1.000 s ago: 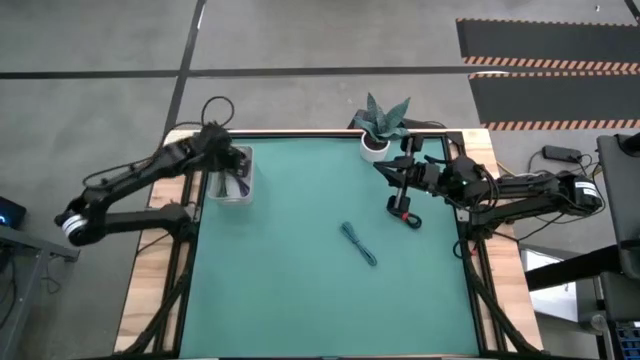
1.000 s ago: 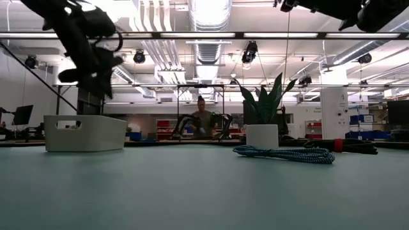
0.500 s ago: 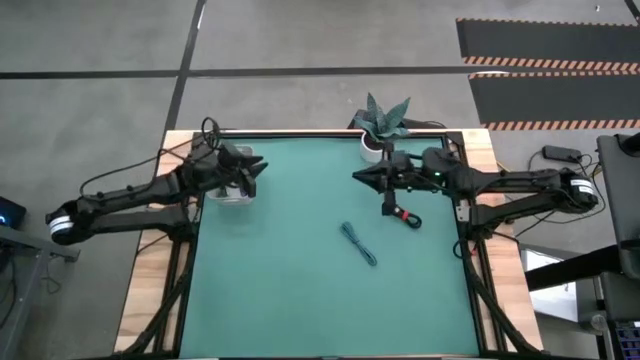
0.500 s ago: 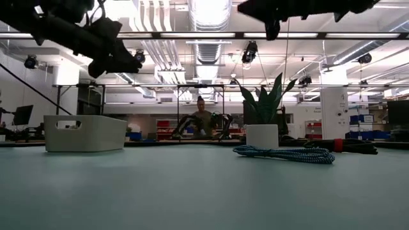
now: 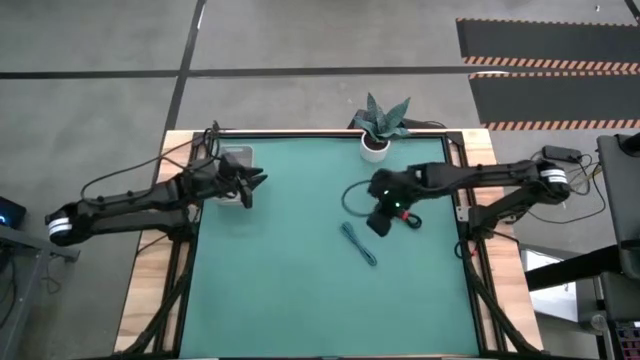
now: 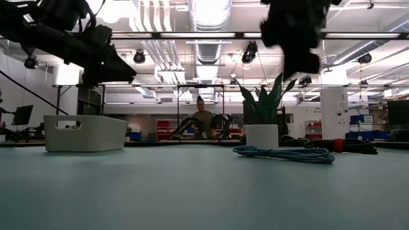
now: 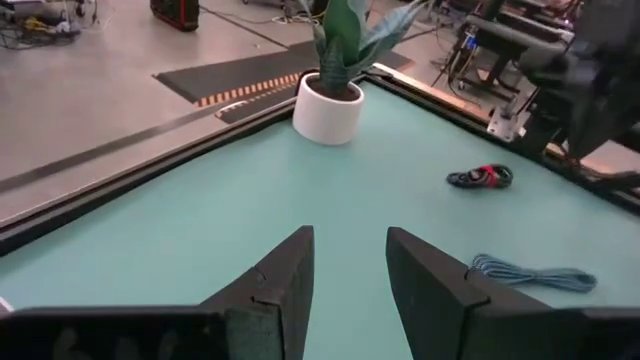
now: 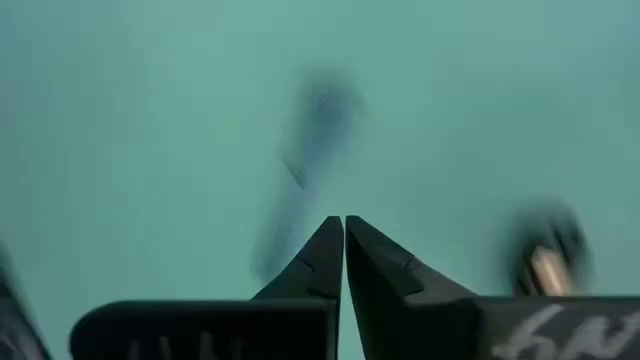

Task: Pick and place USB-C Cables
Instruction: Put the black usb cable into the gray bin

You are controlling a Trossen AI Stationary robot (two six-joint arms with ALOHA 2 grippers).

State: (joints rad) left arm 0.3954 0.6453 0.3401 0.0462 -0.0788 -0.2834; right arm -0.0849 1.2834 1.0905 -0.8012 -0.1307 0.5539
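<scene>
The right gripper swings inward, its fingers shut, now above the braided teal-blue cable bundle; the left gripper edges off the white rectangular bin.

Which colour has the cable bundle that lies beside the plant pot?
Black and red, clearest in the left wrist view.

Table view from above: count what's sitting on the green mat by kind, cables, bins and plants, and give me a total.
USB-C cables on the mat: 2, the teal-blue USB-C cable and the black and red USB-C cable
white bin: 1
potted plant: 1
Total: 4. The bin's inside is not visible.
</scene>
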